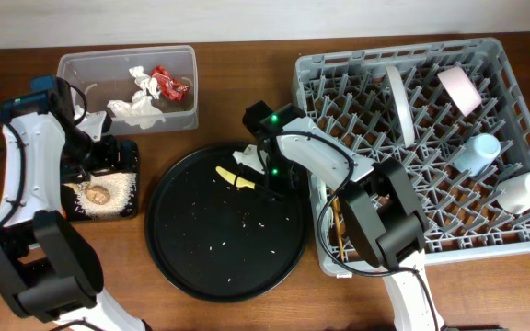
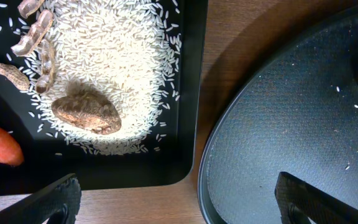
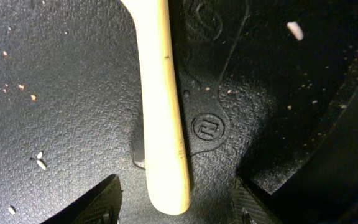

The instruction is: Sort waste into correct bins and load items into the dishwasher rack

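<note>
On round tray (image 1: 201, 267), yellow utensil (image 3: 163, 124) lies flat btwn right gripper's (image 3: 176, 200) parted jaws, not touching; stray grains (image 3: 294, 29) around; rack (image 1: 357, 55) just right; left gripper (image 2: 176, 196) spread wide over black tray's (image 2: 191, 124) rim, by rice (image 2: 117, 56).

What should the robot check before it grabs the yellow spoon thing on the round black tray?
1. Yellow utensil lined up between the right gripper's fingers: ok.
2. Right jaws apart, with a gap on each side of the handle: ok.
3. Utensil lying flat on the round black tray, nothing on top of it: ok.
4. Fingers low enough to pinch the handle: cannot tell.
5. Left gripper out of the way, open over the corner of the shallow black tray: ok.
6. Free pegs in the dishwasher rack: ok.
</note>
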